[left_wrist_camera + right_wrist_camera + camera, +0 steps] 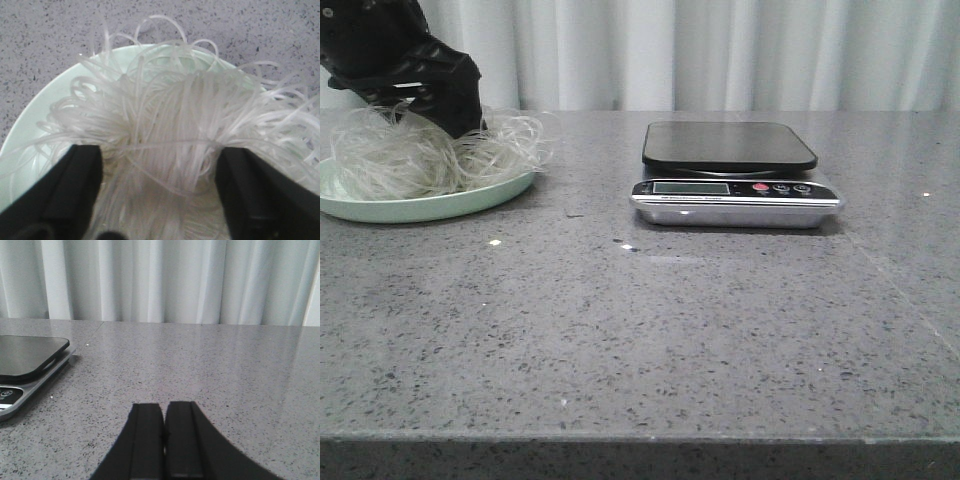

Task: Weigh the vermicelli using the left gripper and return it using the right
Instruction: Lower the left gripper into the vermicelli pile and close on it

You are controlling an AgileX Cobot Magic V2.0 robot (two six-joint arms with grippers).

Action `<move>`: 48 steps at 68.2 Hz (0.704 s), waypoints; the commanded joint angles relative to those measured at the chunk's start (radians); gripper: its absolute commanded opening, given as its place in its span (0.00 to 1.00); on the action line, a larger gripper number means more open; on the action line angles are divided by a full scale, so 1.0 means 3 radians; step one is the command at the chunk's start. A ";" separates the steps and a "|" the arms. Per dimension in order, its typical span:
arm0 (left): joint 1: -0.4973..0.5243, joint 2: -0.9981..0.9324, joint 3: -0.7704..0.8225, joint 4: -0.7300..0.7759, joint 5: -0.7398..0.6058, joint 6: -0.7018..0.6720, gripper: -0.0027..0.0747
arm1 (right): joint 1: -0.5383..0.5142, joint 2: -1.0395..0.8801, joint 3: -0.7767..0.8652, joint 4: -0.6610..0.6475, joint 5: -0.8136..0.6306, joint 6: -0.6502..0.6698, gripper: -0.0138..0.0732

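The vermicelli (405,155) is a fluffy mound of translucent white strands on a pale green plate (420,208) at the far left of the table. My left gripper (460,125) reaches down into the mound. In the left wrist view the left gripper (160,150) is open, its black fingers (80,175) wide apart on either side of the vermicelli (170,110), which lies on the plate (55,95). My right gripper (164,412) is shut and empty, low over bare table to the right of the scale (30,352); it does not show in the front view.
The digital scale (730,147) stands right of centre, with a bare black platform and a silver front with a display (690,188) and buttons. Grey speckled table (620,330). White curtain (720,50) behind the table's far edge.
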 commanded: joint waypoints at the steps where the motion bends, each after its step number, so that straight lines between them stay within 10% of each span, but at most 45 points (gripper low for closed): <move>1: -0.0019 -0.0086 -0.0085 -0.0016 -0.0091 0.0007 0.42 | -0.0022 -0.0052 -0.0025 -0.0011 -0.0228 -0.0020 0.33; 10: -0.0013 -0.0086 -0.0085 -0.0016 -0.0089 0.0007 0.20 | -0.0022 -0.0052 -0.0025 -0.0011 -0.0228 -0.0020 0.33; 48: -0.0013 -0.0092 -0.0848 -0.0031 0.0751 -0.0004 0.22 | -0.0022 -0.0052 -0.0025 -0.0011 -0.0228 -0.0020 0.33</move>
